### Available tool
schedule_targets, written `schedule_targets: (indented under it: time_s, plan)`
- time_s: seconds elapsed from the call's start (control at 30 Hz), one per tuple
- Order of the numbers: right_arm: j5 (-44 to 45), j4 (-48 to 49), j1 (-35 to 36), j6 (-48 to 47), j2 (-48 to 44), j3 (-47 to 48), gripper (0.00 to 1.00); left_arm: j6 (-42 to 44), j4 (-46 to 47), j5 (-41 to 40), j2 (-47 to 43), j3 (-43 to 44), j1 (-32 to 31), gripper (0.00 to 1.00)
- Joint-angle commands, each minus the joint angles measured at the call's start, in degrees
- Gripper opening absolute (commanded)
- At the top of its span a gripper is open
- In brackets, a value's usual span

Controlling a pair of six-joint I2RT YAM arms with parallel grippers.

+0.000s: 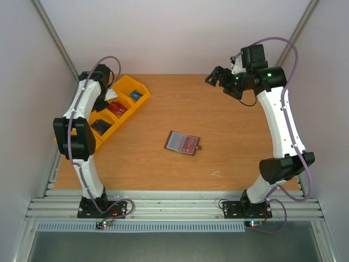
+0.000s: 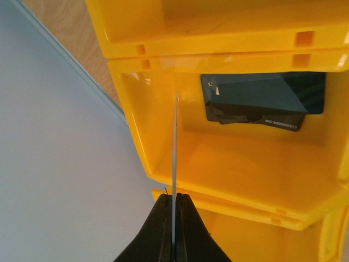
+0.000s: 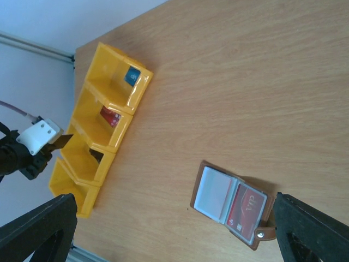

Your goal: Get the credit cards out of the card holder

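the credit cards (image 3: 246, 210) look thin, light and stiff, likely slick (hard to lift when lying flat); take each by an exposed short edge. one sits in the card holder (image 3: 215, 191), open on the worktop (image 3: 245, 82). the left gripper (image 2: 173, 201) reaches over a yellow bin (image 2: 240, 164), jaws clamped on a held card (image 2: 175, 153) edge-on. the right gripper (image 1: 219, 82) hovers high, jaws spread.

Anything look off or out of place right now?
Nothing stands out. The card holder lies open and flat, one red card still pocketed; the left gripper pinches a card cleanly over a yellow bin.
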Motion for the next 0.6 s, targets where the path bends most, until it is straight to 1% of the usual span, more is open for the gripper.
schedule_targets:
  time_s: [0.0, 0.2, 0.33, 0.43, 0.57]
  plan:
    - [-3.08, 2.24, -0.61, 1.13, 2.66, 0.71, 0.99, -1.01, 5.85, 0.12, 0.78, -1.83, 1.96, 0.0]
    - [-3.24, 2.62, -0.73, 1.48, 3.76, 1.25, 0.99, 2.02, 12.31, 0.31, 0.9, -6.85, 2.22, 0.0]
    - [-3.33, 2.39, -0.83, 1.24, 3.77, 1.45, 0.99, 2.02, 14.07, 1.12, 2.01, -7.04, 2.27, 0.0]
    - [-3.46, 2.02, -1.0, 0.85, 3.68, 1.44, 0.98, 3.6, 18.51, 0.77, 1.85, -9.52, 2.31, 0.0]
    - [-3.79, 1.62, -1.09, 0.43, 3.39, 1.45, 0.98, 6.09, 21.67, 0.25, 1.75, -12.93, 2.23, 0.0]
